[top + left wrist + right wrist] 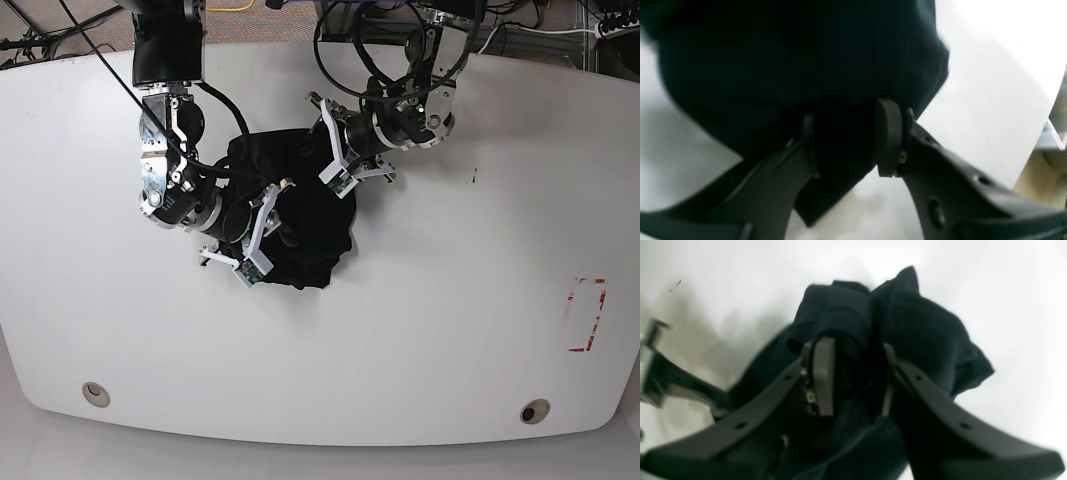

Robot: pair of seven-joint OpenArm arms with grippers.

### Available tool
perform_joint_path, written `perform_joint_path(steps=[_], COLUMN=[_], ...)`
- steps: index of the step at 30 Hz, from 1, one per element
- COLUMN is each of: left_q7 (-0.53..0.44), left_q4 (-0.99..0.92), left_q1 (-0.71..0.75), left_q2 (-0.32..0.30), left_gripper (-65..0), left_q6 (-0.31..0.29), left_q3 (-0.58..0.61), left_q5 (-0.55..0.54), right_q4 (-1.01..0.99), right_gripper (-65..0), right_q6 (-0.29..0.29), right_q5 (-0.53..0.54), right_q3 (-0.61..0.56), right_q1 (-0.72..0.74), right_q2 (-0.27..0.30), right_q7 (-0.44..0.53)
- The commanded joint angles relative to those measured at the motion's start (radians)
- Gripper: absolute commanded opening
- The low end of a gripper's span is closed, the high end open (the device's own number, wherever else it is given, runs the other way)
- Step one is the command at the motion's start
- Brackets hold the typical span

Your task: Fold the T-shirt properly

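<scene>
At left wrist view: we see left gripper [843, 140] with fingers [887, 136] part-closed, black T-shirt [800, 66] bunched between them, cloth pinched; white table [990, 83] behind.

At right wrist view: we see right gripper [853, 376], fingers [824, 373] set narrowly, T-shirt fold [907, 326] between them; whether they press cloth, we cannot tell.

At base view: we see T-shirt [310, 235] crumpled in heap at upper middle of table [450, 340], both grippers at it, right one [262, 232] on heap's left edge, left one [340, 165] at its top right. Red mark [588, 315] near table's right edge, well apart.
</scene>
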Motion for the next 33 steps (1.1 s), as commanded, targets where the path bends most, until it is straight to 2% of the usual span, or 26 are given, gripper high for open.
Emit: perform_joint_path(steps=[1, 8, 10, 16, 27, 33], left_q7=[-0.017, -0.047, -0.05, -0.052, -0.052, -0.054], left_q4=[-0.045, -0.133, -0.148, -0.193, -0.312, -0.339], left_q1=[-0.009, -0.01, -0.01, -0.012, -0.044, -0.046], left_q2=[0.005, 0.002, 0.002, -0.001, -0.001, -0.001], left_gripper=[-43.3, -43.3, -43.3, -43.2, -42.9, -42.9], left_q6=[-0.001, -0.001, -0.001, -0.001, 0.0, 0.0], left_q3=[0.003, 0.001, 0.003, 0.003, 0.003, 0.004], left_q5=[0.012, 0.013, 0.015, 0.015, 0.016, 0.016], right_q4=[0.022, 0.018, 0.018, 0.018, 0.018, 0.018], right_gripper=[-47.2, -47.9, -49.8, -65.0, -62.9, -62.9], right_q6=[0.005, 0.012, 0.012, 0.012, 0.012, 0.012], right_q5=[0.008, 0.008, 0.008, 0.008, 0.008, 0.019], right_q3=[0.002, 0.004, 0.004, 0.004, 0.01, 0.01], right_q1=[0.024, 0.024, 0.024, 0.05, 0.108, 0.137], right_q2=[0.002, 0.004, 0.004, 0.004, 0.005, 0.027], right_q7=[0.027, 0.034, 0.042, 0.045, 0.044, 0.039])
